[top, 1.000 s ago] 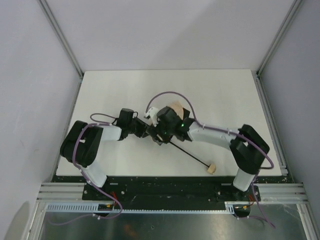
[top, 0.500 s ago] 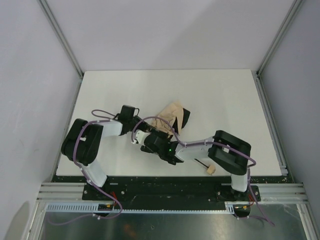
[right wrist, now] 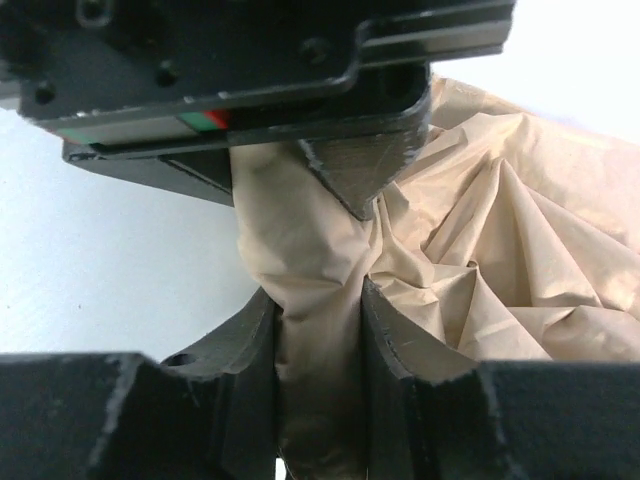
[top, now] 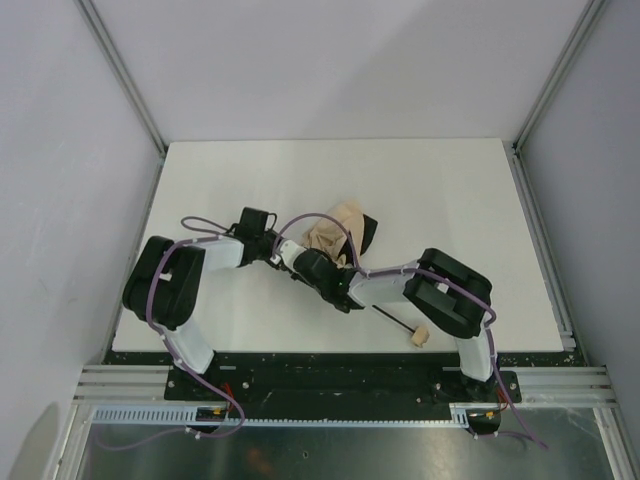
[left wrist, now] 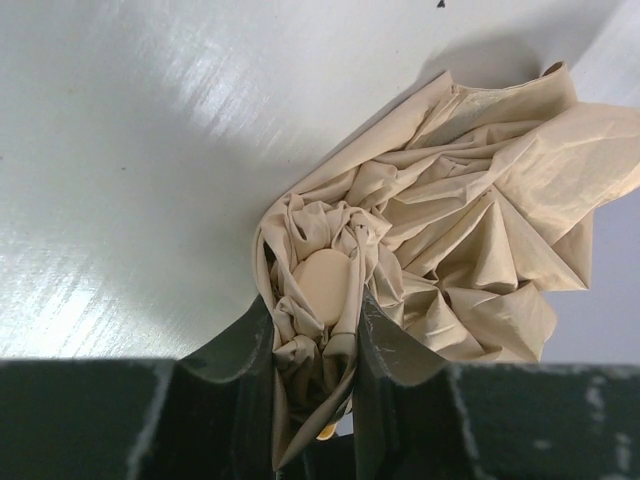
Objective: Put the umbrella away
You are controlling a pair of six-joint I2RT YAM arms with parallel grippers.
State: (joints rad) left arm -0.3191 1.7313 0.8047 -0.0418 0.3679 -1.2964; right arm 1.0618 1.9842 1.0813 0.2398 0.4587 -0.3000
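The left fingers [left wrist: 388, 345] are clamping a bunched knot of beige fabric, the gap between them narrow and packed with cloth. The right fingers [right wrist: 395, 342] are squeezing a twisted neck of the same fabric, also nearly closed around it. In the right wrist view the left arm's black finger housing [right wrist: 250, 70] is hanging directly over that neck, its pointed tip pressing into the cloth, so both pairs are gripping the umbrella [top: 338, 222] right beside each other.

The small tan handle [top: 421, 336] is lying at the near edge of the tabletop [top: 450, 180], right of the middle. From it the thin black shaft [top: 393, 318] is slanting away toward the centre and disappearing under the right arm. The canopy is sitting crumpled around the middle of the tabletop, just beyond both sets of fingers. It is plain beige, creased into many loose folds and fanning outward. A smooth rounded tan cap [left wrist: 322, 283] is showing in the bunch just above the left fingertips. A dark patch is showing on the canopy's right side.

Purple cables [top: 320, 218] are looping over both arms and across the canopy. Grey walls and metal posts [top: 120, 75] are enclosing the far corners.
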